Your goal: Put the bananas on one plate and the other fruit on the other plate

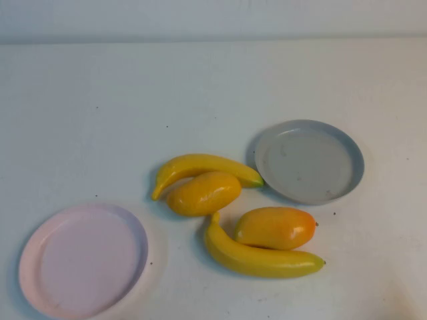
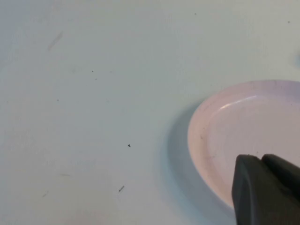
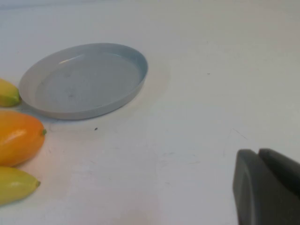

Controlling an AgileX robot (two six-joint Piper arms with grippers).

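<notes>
The white desk (image 1: 100,113) carries all items; no brand, label or writing is seen on any of them.

The pink plate (image 1: 83,260) lies at the near left of the desk, bare. In the left wrist view the same plate (image 2: 243,136) is seen just beyond the left pincer (image 2: 265,192), whose dark tip overlaps the plate's rim in that picture. The fingers are together.

The grey plate (image 1: 309,161) lies right of centre, farther back, also bare. In the right wrist view it (image 3: 84,79) is seen well apart from the right pincer (image 3: 267,187), with bare desk between. Both dark finger tips of this pincer are shown, and they are together too.

Neither pincer appears in the high view.

The near banana (image 1: 257,257) lies between the plates, curved around the near side of the right mango (image 1: 275,227) and touching it. The far banana (image 1: 200,168) arches over the left mango (image 1: 203,193), its tip just beside the grey plate's rim. Both mangoes lie on the desk, off the plates.
</notes>
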